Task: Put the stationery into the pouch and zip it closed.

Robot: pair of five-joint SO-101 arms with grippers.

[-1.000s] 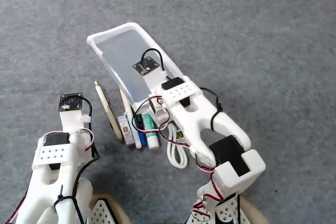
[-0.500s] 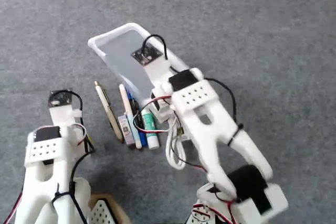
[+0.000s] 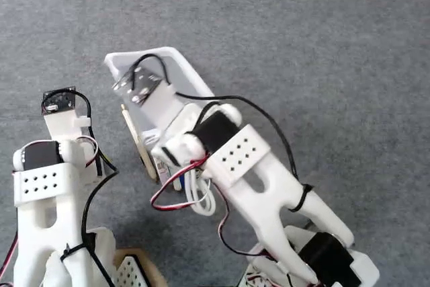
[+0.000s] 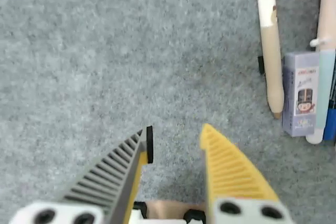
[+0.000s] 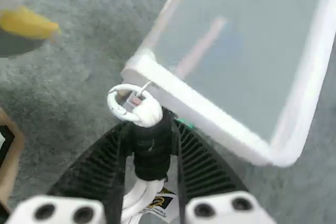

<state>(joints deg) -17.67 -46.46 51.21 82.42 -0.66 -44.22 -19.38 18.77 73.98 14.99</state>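
Right gripper point(image 5: 152, 132) swung left; pouch point(image 5: 247, 45) lies diagonally, far-left to near-right.

From above, the right arm point(image 3: 235, 159) covers the pouch's point(image 3: 183, 70) near half and most of what lies beside it (a strip of beige pen point(image 3: 138, 142) shows). From the left wrist, that pen, a pale pen point(image 4: 324, 77) and a blue pen point(image 4: 331, 124) run off the edges. From the right wrist, the pouch's far end is cropped, the pens seen through it blur, and the black tab point(image 5: 152, 153) in the right gripper point(image 5: 152, 125) cannot be identified.
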